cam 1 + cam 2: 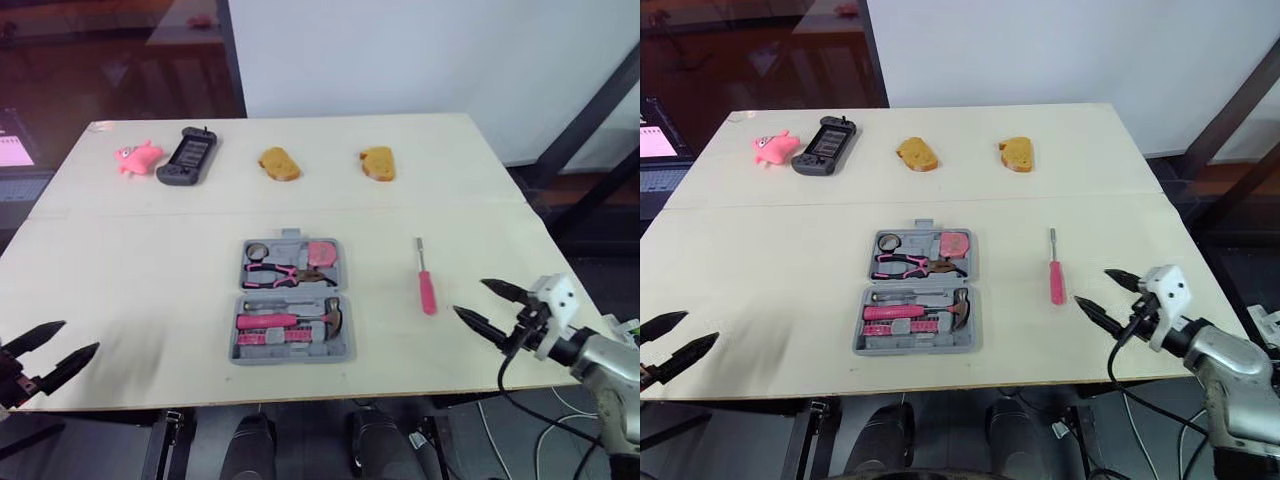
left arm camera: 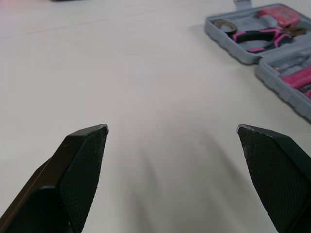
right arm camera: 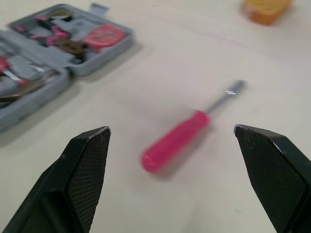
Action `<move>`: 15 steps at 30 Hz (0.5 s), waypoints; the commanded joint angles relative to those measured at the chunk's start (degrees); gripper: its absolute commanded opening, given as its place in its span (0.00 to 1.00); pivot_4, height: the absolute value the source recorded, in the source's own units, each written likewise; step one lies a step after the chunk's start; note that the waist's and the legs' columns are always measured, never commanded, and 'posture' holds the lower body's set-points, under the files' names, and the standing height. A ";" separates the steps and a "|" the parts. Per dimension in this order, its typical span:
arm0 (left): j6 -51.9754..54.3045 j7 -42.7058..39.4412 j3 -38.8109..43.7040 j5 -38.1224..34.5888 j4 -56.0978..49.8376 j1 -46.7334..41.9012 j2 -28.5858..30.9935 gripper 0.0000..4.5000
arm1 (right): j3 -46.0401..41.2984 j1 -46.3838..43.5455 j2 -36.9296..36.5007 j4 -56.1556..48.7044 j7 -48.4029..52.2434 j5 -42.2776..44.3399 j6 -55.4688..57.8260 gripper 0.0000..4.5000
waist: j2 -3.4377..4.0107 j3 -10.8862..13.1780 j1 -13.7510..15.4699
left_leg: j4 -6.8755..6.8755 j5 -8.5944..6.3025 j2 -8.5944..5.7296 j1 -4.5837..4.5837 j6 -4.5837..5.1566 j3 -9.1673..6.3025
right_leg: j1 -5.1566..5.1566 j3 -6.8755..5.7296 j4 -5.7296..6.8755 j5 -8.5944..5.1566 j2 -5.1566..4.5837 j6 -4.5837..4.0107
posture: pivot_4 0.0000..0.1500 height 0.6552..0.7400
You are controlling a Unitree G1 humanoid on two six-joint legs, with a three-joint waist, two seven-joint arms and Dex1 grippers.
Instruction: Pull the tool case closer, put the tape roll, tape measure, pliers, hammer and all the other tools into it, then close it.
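Note:
A grey tool case (image 1: 292,299) lies open in the middle of the table. Its far half holds a tape roll (image 1: 257,250), a pink tape measure (image 1: 322,252) and pink-handled pliers (image 1: 277,272). Its near half holds a hammer (image 1: 330,316) and pink-handled tools (image 1: 266,321). A pink screwdriver (image 1: 425,279) lies on the table right of the case, also in the right wrist view (image 3: 182,137). My right gripper (image 1: 483,304) hovers open just right of and nearer than the screwdriver. My left gripper (image 1: 50,351) is open at the near left table edge, far from the case (image 2: 262,41).
Along the far side of the table (image 1: 150,270) lie a pink toy (image 1: 136,155), a dark game controller (image 1: 188,156) and two pieces of bread (image 1: 279,163) (image 1: 378,162). A seam crosses the table behind the case. Black frame bars (image 1: 585,120) rise at the right.

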 commanded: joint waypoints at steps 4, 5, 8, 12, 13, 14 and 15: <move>-0.64 0.47 0.25 -0.61 -1.70 -3.12 0.76 1.00 | -1.38 -1.91 -0.54 1.59 -2.29 1.84 -1.44 0.97 | 0.02 0.00 -0.15 | -0.02 0.00 0.01 0.02 0.00 0.01 | 0.00 0.00 0.01 0.01 0.02 -0.01 | 1.00 1.00; -0.24 0.33 -0.19 -0.59 -2.31 -3.57 0.77 1.00 | -1.28 -2.35 -0.61 1.83 -2.46 1.91 -1.40 0.97 | 0.02 0.00 -0.15 | -0.02 0.00 0.01 0.02 0.00 0.01 | 0.00 0.00 0.01 0.01 0.02 -0.01 | 1.00 1.00; 1.70 -0.44 -2.92 -0.02 -6.50 -5.08 1.63 1.00 | -1.44 -3.52 -0.55 1.01 -3.33 3.29 0.50 0.97 | 0.06 0.02 -0.11 | -0.04 0.00 0.01 0.01 0.00 0.02 | 0.00 0.01 0.01 0.00 0.02 0.01 | 1.00 1.00; 8.75 -3.14 -10.01 -1.50 -14.17 -12.59 5.40 1.00 | -1.23 -4.57 -2.02 -3.93 -5.99 4.79 6.25 0.97 | 0.04 0.03 0.59 | 0.00 0.01 0.01 0.00 0.00 0.01 | 0.04 0.01 0.02 0.01 0.02 0.01 | 1.00 1.00; 11.61 -3.83 -12.37 -2.21 -15.93 -15.53 6.37 1.00 | -1.07 -4.75 -2.55 -5.70 -7.26 5.05 8.81 0.97 | 0.04 0.03 0.76 | 0.03 0.01 0.00 0.00 0.00 0.01 | 0.04 0.00 0.03 0.01 0.02 0.01 | 1.00 1.00; 13.63 -4.32 -13.95 -2.61 -17.05 -17.55 7.01 1.00 | -0.95 -4.90 -2.93 -6.95 -8.22 5.16 10.68 0.97 | 0.06 0.04 1.04 | 0.04 0.01 0.00 -0.01 0.00 0.01 | 0.03 0.00 0.03 0.01 0.03 0.01 | 1.00 1.00; 15.23 -4.57 -15.46 -2.70 -17.96 -19.46 7.39 1.00 | -0.90 -4.96 -3.26 -8.28 -9.24 5.63 12.94 0.97 | 0.07 0.04 1.14 | 0.05 0.01 0.00 -0.01 0.00 0.01 | 0.04 0.01 0.03 0.01 0.02 0.01 | 1.00 1.00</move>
